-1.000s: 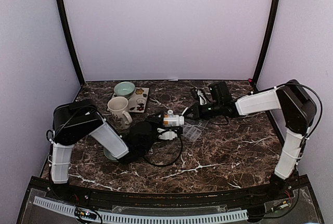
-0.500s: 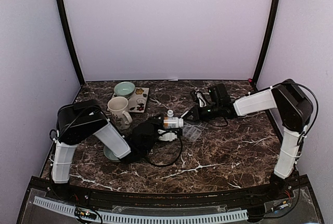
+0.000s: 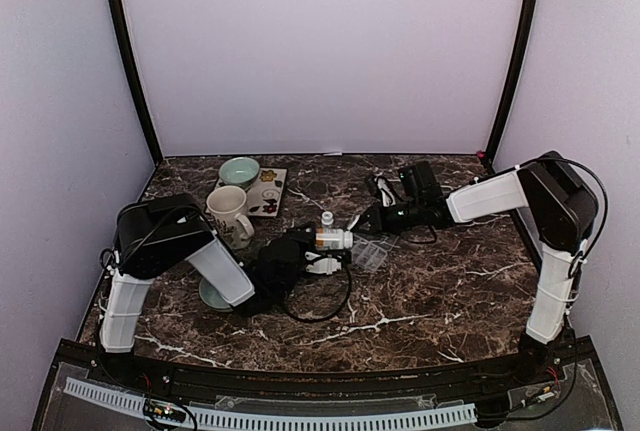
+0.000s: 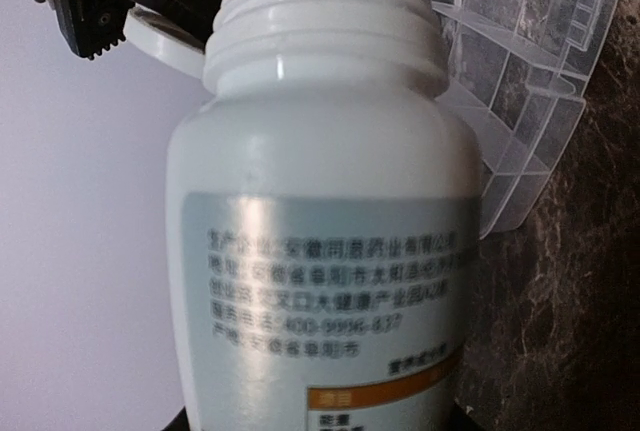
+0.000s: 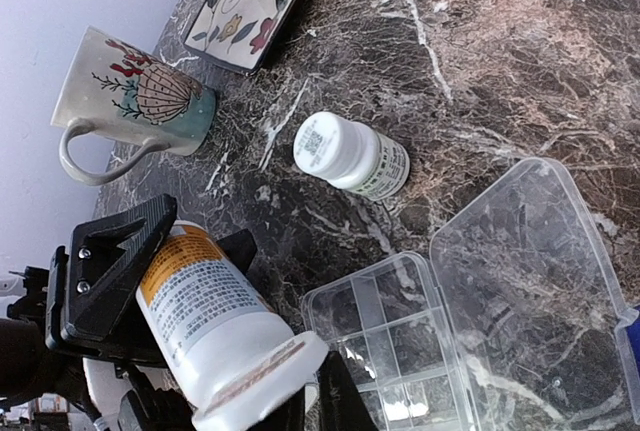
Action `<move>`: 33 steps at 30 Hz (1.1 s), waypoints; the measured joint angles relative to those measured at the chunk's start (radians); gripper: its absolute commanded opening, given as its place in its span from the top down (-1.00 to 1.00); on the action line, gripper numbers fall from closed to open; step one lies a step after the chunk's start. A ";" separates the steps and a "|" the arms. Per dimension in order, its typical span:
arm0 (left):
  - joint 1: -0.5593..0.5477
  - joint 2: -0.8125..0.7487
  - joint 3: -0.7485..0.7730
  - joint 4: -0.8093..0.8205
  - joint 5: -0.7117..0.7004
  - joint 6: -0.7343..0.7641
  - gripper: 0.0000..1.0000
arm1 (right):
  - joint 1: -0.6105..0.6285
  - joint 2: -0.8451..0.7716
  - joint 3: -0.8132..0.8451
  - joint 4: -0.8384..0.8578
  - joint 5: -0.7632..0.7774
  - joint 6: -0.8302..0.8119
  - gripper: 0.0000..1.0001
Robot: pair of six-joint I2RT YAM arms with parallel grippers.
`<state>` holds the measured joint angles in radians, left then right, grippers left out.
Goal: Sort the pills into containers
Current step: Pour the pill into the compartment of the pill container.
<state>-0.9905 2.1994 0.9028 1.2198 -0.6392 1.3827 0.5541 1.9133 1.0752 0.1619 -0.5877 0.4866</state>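
The left claw [image 3: 303,244] grips a white bottle [image 4: 320,231]. The right claw [image 5: 318,396], nearly closed, pinches the cap [image 5: 262,379] at the bottle's mouth. The open pill box [image 5: 365,276] lies just beside that claw and looks empty, so pouring and sorting are left.

Two bottles [image 5: 215,316] [image 5: 350,156], one loose cap [image 5: 250,381], one box [image 5: 375,323].

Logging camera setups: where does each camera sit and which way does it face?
Top external: above and behind, looking down on the table; both arms show.
Left wrist: behind the left gripper, facing its pill bottle; fingers of the right gripper show top left.
Right wrist: behind the right gripper, facing that bottle and organiser box; own fingertips at bottom.
Shared: bottle and organiser box, all three.
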 measured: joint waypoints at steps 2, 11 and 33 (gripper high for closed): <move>0.000 0.007 0.000 0.000 -0.002 0.005 1.00 | -0.002 0.001 0.000 0.001 -0.001 0.000 0.84; 0.000 0.015 0.013 -0.001 -0.005 0.033 1.00 | -0.006 0.001 0.001 0.005 -0.004 -0.004 0.84; -0.026 0.015 0.015 -0.042 -0.007 0.082 1.00 | -0.008 0.001 -0.008 0.033 -0.018 -0.007 0.85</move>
<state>-1.0164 2.2143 0.9180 1.1774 -0.6460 1.4651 0.5457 1.9141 1.0672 0.1951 -0.6056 0.4793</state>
